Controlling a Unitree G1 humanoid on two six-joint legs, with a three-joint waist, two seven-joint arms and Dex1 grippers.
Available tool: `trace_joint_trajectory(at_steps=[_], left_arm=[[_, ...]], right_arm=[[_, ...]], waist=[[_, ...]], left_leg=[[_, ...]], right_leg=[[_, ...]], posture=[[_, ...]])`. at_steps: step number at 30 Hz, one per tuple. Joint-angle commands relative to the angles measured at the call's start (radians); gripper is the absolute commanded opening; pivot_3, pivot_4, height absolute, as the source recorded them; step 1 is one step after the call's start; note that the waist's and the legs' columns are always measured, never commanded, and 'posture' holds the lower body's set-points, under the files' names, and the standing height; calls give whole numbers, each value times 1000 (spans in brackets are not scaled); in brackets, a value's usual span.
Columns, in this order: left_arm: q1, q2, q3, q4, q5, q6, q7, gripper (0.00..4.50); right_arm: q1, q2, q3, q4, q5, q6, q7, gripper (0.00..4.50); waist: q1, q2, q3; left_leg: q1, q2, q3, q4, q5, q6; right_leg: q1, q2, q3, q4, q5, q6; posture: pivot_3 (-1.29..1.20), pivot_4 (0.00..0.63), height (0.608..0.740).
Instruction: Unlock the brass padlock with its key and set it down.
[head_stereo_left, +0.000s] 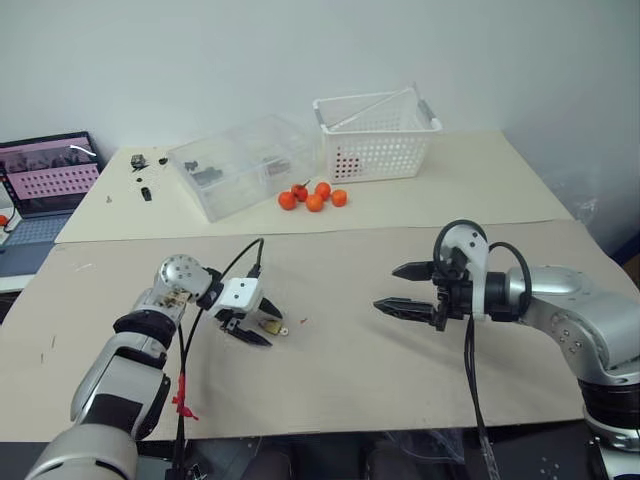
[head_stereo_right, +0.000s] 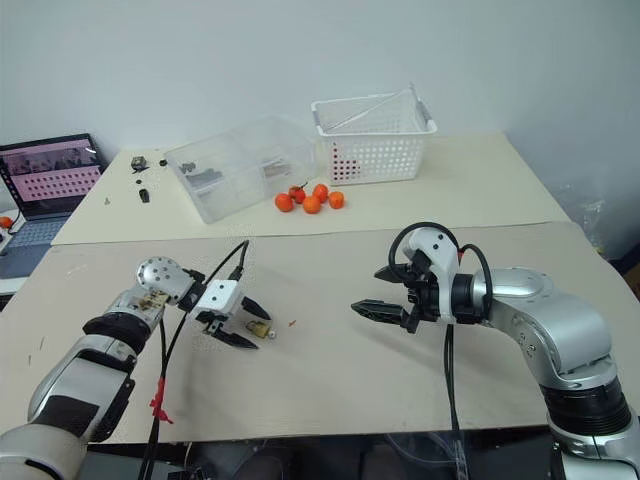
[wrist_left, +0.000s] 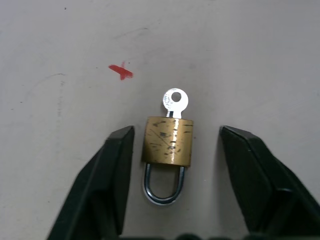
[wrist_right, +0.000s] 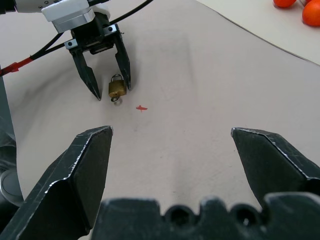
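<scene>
1. While the brass padlock (wrist_left: 167, 141) lies flat on the counter (head_stereo_left: 420, 340) with its shackle (wrist_left: 163, 186) seated in the body and its key (wrist_left: 175, 102) sticking out of the keyhole, we judge the task barely begun: nothing is lifted or turned.
2. We see the left gripper (wrist_left: 176, 150) straddling the padlock, its fingers (wrist_left: 109, 172) partly apart on either side of the brass body and touching neither flank. If they pinch unevenly, the nearer finger could push the small lock sideways or spin it flat on the counter, so it slips out instead of being caught.
3. We note the body sits closer to one finger than the other in the left wrist view. That offset makes a skewed pinch the likeliest fault.
4. We also worry about the key: it is loose-looking and projects away from the wrist. A grasp that reaches too far could clamp the key head rather than the body, leaving nothing free to turn.
5. We see the right gripper (head_stereo_left: 395, 286) hovering well apart from the lock, fingers spread wide and holding nothing. Coming in for so thin a key, it could collide with the left fingers or knock the key askew.
6. We place the red mark (wrist_left: 121, 71) just beyond the lock; the oranges (head_stereo_left: 312, 196), the clear bin (head_stereo_left: 235, 165) and the white basket (head_stereo_left: 375, 130) stand well apart, out of harm's way.
</scene>
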Motion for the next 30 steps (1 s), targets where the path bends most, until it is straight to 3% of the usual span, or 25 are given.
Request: trace_joint_trajectory(at_steps=[1, 4, 13, 25, 30], left_arm=[[6, 11, -6, -9, 28, 0, -1, 1630], [7, 16, -8, -13, 29, 6, 3, 764], [0, 0, 25, -114, -24, 107, 22, 758], [74, 56, 64, -590, -143, 467, 16, 758], [86, 85, 75, -667, -153, 507, 51, 758]], right_arm=[[-15, -15, -11, -7, -7, -37, -9, 4500], [-15, -19, -1, -6, -16, -46, -9, 4500], [-15, -25, 24, -13, -19, -54, -1, 4500], [-57, -81, 93, -5, -29, -93, 92, 4500], [-32, -222, 95, -27, -45, -139, 213, 4500]], waist=[[2, 0, 0], [5, 0, 0], [8, 0, 0], [-15, -1, 1], [-6, 0, 2]], left_leg=[[1, 0, 0, 0, 0, 1], [1, 0, 0, 0, 0, 1], [0, 0, -1, 0, -1, 1], [-7, 1, -1, 2, -4, 7], [-6, 2, 0, 1, -4, 7]], right_leg=[[1, 0, 0, 0, 0, 1], [1, -1, 0, 0, -4, 7], [0, -1, 0, 0, -2, 4], [-7, 0, 2, -1, -1, 1], [-7, 2, 1, -1, -1, 1]], posture=[[0, 150, 740], [0, 150, 740], [0, 150, 740], [0, 150, 740], [0, 150, 740]])
